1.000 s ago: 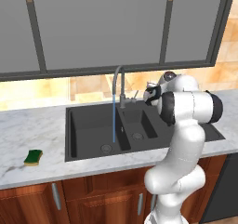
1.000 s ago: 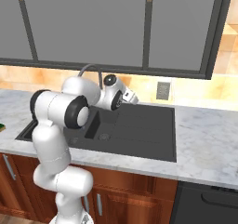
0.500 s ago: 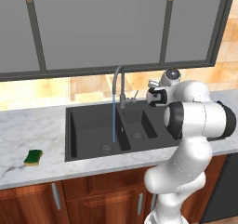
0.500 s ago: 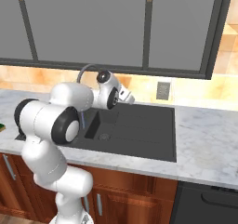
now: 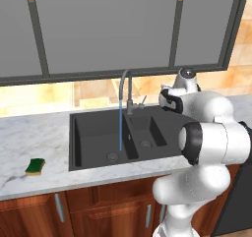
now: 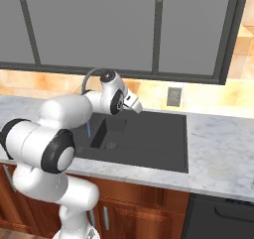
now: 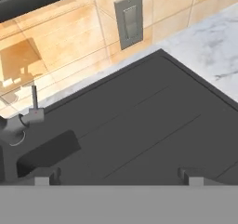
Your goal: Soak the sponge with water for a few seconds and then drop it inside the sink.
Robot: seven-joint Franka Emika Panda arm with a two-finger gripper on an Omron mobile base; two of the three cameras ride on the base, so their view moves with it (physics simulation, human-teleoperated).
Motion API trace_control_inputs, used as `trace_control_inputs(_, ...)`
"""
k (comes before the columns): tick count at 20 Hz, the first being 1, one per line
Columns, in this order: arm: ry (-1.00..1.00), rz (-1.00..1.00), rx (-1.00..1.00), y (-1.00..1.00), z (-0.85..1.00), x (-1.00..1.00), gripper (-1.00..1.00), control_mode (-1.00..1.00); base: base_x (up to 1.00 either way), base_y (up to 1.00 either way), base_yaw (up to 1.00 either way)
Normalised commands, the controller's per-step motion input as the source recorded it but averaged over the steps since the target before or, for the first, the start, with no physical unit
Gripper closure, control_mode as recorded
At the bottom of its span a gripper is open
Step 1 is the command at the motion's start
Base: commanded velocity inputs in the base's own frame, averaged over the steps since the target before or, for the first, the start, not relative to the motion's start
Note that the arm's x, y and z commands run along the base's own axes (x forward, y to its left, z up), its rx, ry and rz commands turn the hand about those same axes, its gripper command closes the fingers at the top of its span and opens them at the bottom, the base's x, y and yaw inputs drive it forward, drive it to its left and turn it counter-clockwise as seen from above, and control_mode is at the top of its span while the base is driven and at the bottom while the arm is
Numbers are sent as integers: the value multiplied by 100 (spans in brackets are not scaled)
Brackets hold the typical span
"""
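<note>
Left base view has the sponge [image 5: 35, 166] lying on the marble counter [image 5: 29, 133], well away from the gripper [image 5: 165, 98], past the far left edge of the sink [image 5: 93, 133]. The gripper hangs above the sink's right side, beyond the faucet [image 5: 126, 89], and the water [image 5: 120, 127] falls in a thin blue stream into the left basin, between gripper and sponge. Right base view catches the white hand [image 6: 130, 103] pointing out over the ribbed drainboard [image 6: 149, 139]. Hand view looks along the fingers: two dark fingertips [image 7: 46, 175] stand wide apart with nothing between them, the drainboard directly below, the faucet handle [image 7: 34, 108] off to one side, and a wall outlet [image 7: 129, 19] on the tan tile ahead.
</note>
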Motion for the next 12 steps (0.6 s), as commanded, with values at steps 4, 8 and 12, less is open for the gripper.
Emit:
trace_control_inputs(4, 9, 0, 0, 0, 40, -49, -100, -100, 0, 0, 0)
trace_control_inputs(8, 2, 0, 0, 0, 26, -53, -100, -100, 0, 0, 0)
trace_control_inputs(12, 3, 2, 1, 7, 3, -34, -100, -100, 0, 0, 0)
